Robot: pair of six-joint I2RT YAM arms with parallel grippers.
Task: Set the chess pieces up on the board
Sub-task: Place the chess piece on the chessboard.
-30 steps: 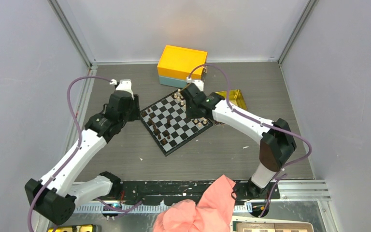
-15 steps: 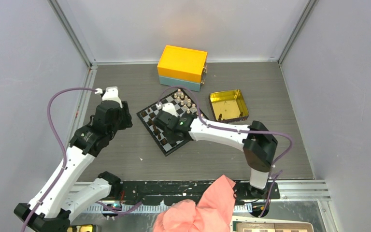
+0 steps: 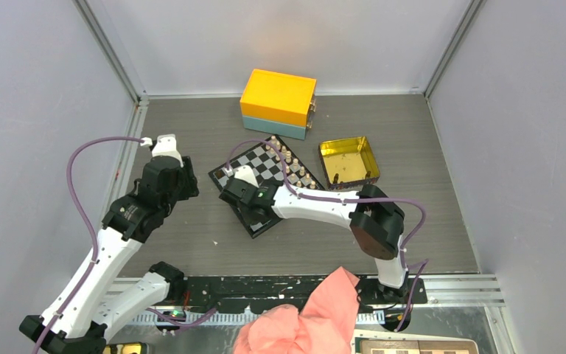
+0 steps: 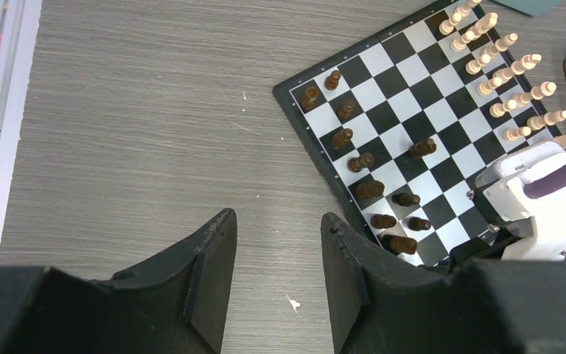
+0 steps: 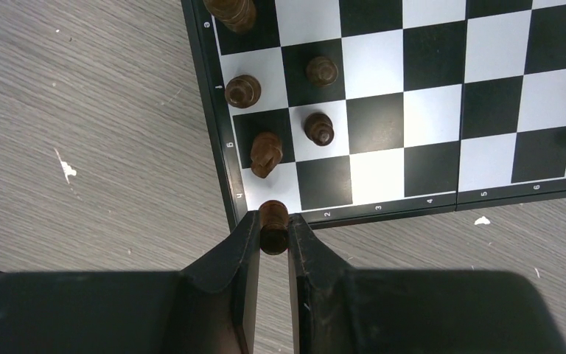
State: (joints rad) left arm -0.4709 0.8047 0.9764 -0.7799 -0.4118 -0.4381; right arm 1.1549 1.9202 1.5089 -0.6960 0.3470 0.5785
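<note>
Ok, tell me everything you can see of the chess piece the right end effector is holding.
The dark brown chess piece is small and looks like turned wood with a rounded head. It is seen from above and appears roughly upright. The right end effector pinches it between two black fingers, one against each side. It is at the corner of the board, over the dark border, next to a dark knight-like piece. Whether its base touches the board cannot be told.

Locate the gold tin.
In the top view the gold tin sits on the right side, just right of the board and nearer than the yellow box.
</note>
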